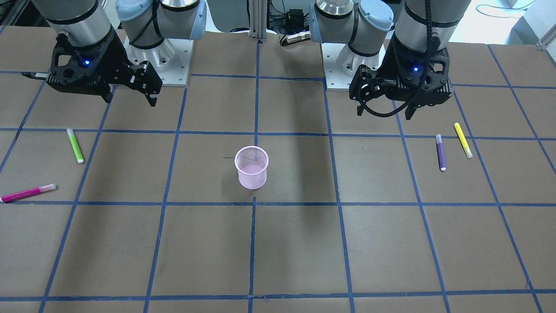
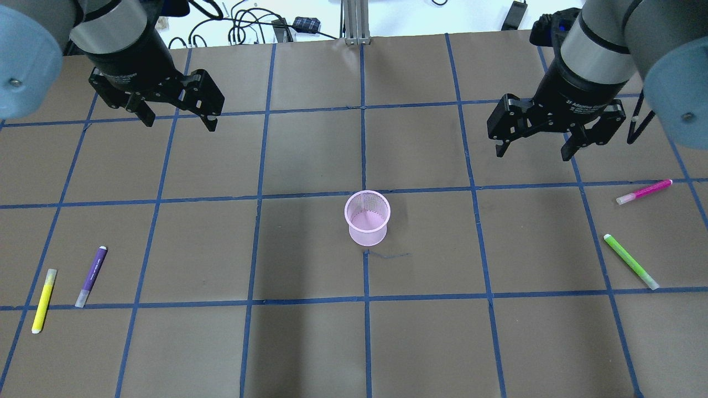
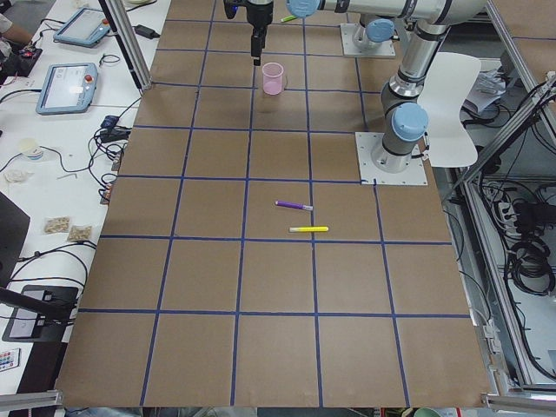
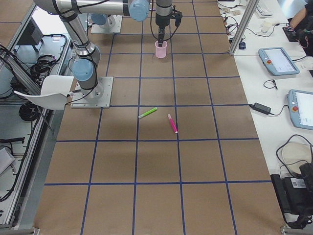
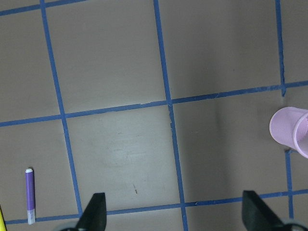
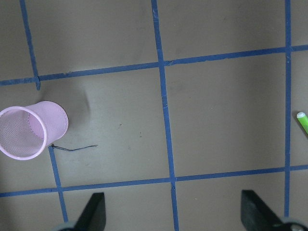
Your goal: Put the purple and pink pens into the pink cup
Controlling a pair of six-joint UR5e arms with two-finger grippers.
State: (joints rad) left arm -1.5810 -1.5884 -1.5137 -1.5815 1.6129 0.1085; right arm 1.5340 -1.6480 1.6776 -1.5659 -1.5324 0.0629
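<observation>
The pink mesh cup [image 2: 367,218] stands upright at the table's middle; it also shows in the front view [image 1: 251,167]. The purple pen [image 2: 92,275] lies flat on my left side and shows in the left wrist view [image 5: 30,195]. The pink pen [image 2: 644,191] lies flat on my right side, well in from the table's edge [image 1: 28,193]. My left gripper [image 2: 181,122] is open and empty, high above the table, far from the purple pen. My right gripper [image 2: 532,155] is open and empty, high above the table, back from the pink pen.
A yellow pen [image 2: 43,300] lies just outside the purple pen. A green pen [image 2: 630,261] lies near the pink pen, closer to the robot. The brown table carries a blue tape grid [image 2: 363,155]. Both arm bases [image 1: 156,56] stand at the robot's edge of the table.
</observation>
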